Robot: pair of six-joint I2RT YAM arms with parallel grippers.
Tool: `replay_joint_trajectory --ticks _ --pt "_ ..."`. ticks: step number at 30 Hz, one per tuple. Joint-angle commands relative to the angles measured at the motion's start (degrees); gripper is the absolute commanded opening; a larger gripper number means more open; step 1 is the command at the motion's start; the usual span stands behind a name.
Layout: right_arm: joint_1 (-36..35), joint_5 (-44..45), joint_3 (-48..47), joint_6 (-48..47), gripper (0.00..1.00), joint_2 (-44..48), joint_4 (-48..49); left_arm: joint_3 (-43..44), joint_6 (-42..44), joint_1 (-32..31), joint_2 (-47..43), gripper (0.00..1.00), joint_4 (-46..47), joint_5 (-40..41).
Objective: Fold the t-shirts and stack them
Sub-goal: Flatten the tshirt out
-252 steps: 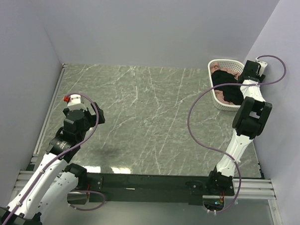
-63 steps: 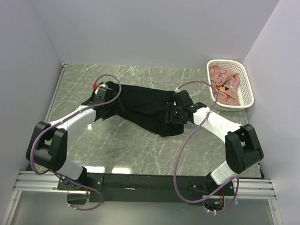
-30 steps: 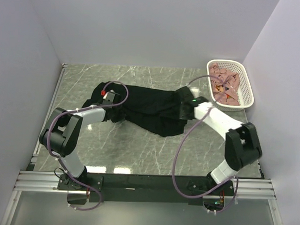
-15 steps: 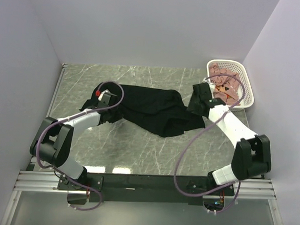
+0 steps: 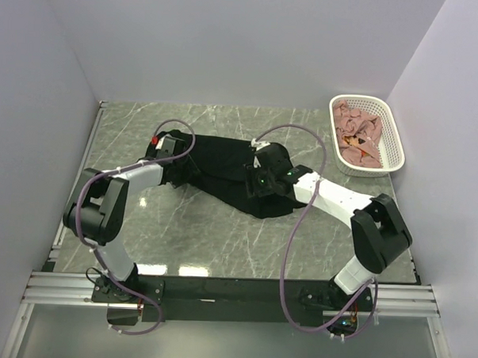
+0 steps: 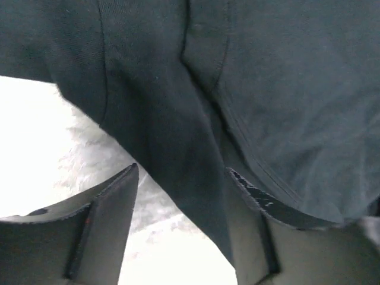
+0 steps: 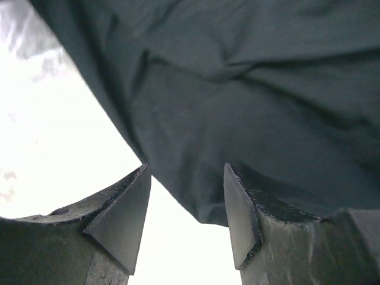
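The black t-shirt (image 5: 224, 156) lies crumpled across the middle of the marble table (image 5: 220, 242). My left gripper (image 5: 176, 162) is at its left end. In the left wrist view the gripper (image 6: 181, 178) is open, with a hemmed fold of the black t-shirt (image 6: 267, 89) hanging between the fingers (image 6: 107, 208). My right gripper (image 5: 255, 180) is low over the shirt's middle right. In the right wrist view the gripper (image 7: 185, 178) is open, with the edge of the black t-shirt (image 7: 249, 89) between the fingers (image 7: 237, 208). Dusty pink t-shirts (image 5: 358, 137) lie bunched in the basket.
The white lattice basket (image 5: 392, 126) stands at the table's back right corner against the right wall. Grey walls close in the table at the back and on both sides. A metal rail (image 5: 218, 289) runs along the near edge by the arm bases.
My right gripper has swung left from beside the basket to the shirt's middle right. The left gripper has come down to the shirt's left end. Earlier the black shirt lay in the basket.
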State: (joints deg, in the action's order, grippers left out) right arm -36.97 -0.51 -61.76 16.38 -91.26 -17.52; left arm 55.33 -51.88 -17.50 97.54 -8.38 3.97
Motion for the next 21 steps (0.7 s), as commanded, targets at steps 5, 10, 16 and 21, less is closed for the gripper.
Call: replay_joint_trajectory --ticks 5,10,16,21 --pt "-0.6 -3.9 -0.5 -0.4 0.59 -0.8 3.5 -0.6 -0.8 -0.2 2.7 0.32 1.5 -1.7" --pt "-0.6 -2.7 3.6 0.8 0.59 1.6 3.7 -5.8 -1.4 -0.2 -2.2 0.01 -1.4 -1.2" --pt "-0.6 0.3 8.6 3.1 0.59 5.0 2.7 -19.2 -2.9 -0.2 -19.1 0.01 -7.6 2.3" --pt "0.1 5.7 13.3 6.8 0.58 5.7 2.1 -29.8 -6.5 -0.1 -38.8 0.02 -15.5 4.6"
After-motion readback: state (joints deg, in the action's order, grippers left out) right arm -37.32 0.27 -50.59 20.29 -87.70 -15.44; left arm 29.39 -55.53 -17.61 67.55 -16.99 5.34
